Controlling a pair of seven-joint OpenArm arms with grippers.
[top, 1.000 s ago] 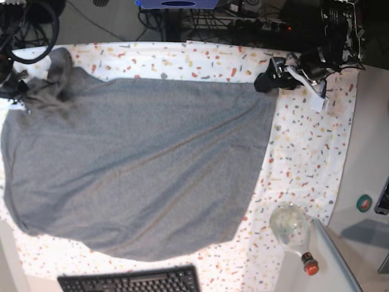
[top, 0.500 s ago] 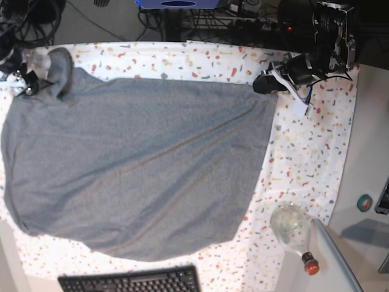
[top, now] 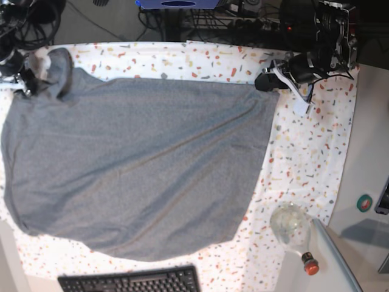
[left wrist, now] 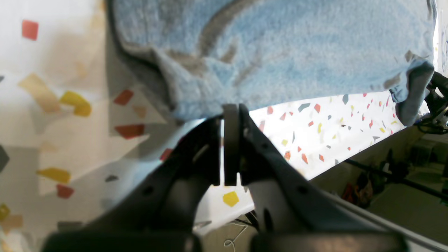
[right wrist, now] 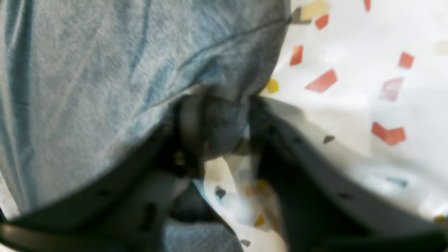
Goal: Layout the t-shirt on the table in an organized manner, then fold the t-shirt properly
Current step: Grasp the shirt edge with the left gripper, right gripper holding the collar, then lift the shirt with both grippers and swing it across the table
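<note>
Speckled white cloth covers the table (top: 316, 158), and the heather-grey t-shirt (top: 134, 164) lies spread across most of it, its body reaching from the 9 o'clock edge to past centre. Layout looks like the step in hand: each arm is at a corner along the 12 o'clock edge. The left gripper (top: 262, 81), at 1 o'clock, has its jaws pressed together on the shirt's edge (left wrist: 210, 113). The right gripper (right wrist: 218, 131), at 10 o'clock, is closing its narrowly parted jaws on a bunched fold. Next, probably, both corners need pulling apart to flatten the wrinkles. The wrist views show the cloth at the jaws up close; only the base view shows the keyboard (top: 130, 281) and glass bottle (top: 293, 231) at 6 o'clock.
</note>
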